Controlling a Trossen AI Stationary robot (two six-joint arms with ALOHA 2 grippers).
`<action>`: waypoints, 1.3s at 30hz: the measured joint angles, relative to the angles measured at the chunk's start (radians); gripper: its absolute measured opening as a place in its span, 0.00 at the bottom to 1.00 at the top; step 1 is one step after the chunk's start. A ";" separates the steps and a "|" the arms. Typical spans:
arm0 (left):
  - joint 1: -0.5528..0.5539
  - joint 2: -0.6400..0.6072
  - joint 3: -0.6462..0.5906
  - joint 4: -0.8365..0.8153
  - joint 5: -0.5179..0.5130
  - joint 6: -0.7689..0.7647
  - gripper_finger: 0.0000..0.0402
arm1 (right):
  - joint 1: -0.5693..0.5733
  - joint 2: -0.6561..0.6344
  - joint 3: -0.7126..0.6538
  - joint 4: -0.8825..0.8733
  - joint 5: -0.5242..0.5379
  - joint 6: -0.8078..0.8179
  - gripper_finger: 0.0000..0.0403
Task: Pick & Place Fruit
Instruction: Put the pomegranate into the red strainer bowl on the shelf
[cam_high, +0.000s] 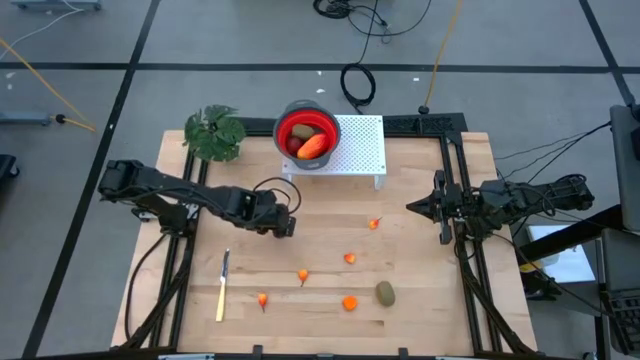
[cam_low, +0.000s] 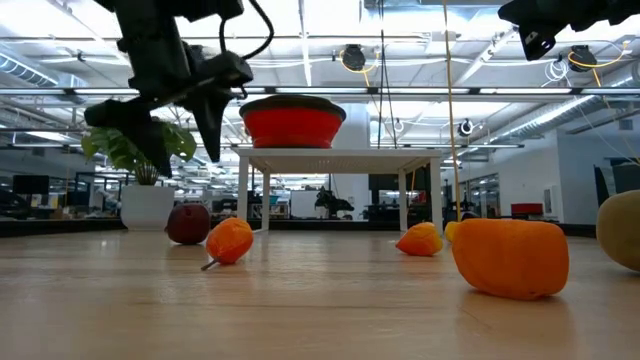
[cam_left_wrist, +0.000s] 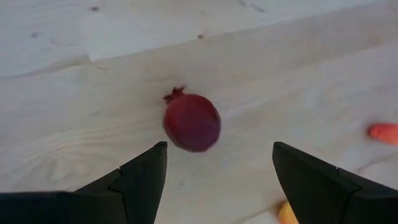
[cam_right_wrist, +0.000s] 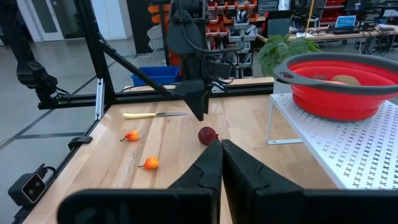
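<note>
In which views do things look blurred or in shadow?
Low view: the near orange piece is soft, and the left gripper is a dark shape against bright ceiling lights. Left wrist view: the red ball blurs a little; the fingers stay fairly sharp.

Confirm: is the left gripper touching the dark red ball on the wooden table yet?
Apart. In the left wrist view, the open left gripper hangs above the dark red ball, bare wooden table showing between ball and both fingers.
</note>
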 joint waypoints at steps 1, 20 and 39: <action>0.006 0.000 -0.005 0.001 0.000 -0.010 0.73 | 0.000 0.000 0.000 0.000 0.000 0.000 0.01; 0.063 0.006 -0.052 0.056 -0.008 -0.081 0.73 | 0.000 0.000 0.000 0.000 0.000 0.000 0.01; 0.067 0.228 -0.052 0.140 0.046 -0.088 0.73 | 0.000 0.000 0.000 -0.007 0.000 0.000 0.01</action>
